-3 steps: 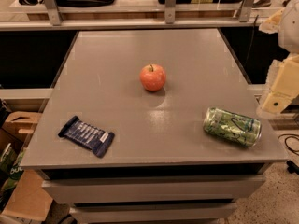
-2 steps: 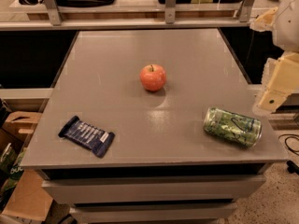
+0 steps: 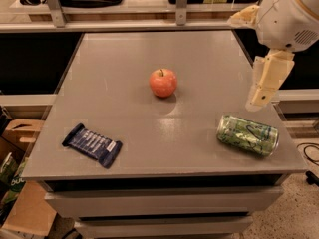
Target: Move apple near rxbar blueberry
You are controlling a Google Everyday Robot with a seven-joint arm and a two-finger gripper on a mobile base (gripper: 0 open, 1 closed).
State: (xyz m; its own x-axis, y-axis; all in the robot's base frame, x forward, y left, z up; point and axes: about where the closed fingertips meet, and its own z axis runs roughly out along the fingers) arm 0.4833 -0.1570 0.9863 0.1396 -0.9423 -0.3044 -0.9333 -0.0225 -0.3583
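The red-orange apple (image 3: 163,82) with a short stem stands near the middle of the grey table (image 3: 119,59). The rxbar blueberry (image 3: 92,144), a flat navy wrapper with white lines, lies near the front left corner, well apart from the apple. My gripper (image 3: 265,81) hangs from the white arm (image 3: 289,14) at the right edge, above the table and to the right of the apple, holding nothing.
A green patterned drink can (image 3: 247,135) lies on its side at the front right, just below the gripper. A shelf with metal posts (image 3: 182,4) runs behind the table. Cardboard boxes (image 3: 20,133) sit on the floor at left.
The arm and gripper have shifted left, further in over the table's right edge. The apple, bar and can have not moved.
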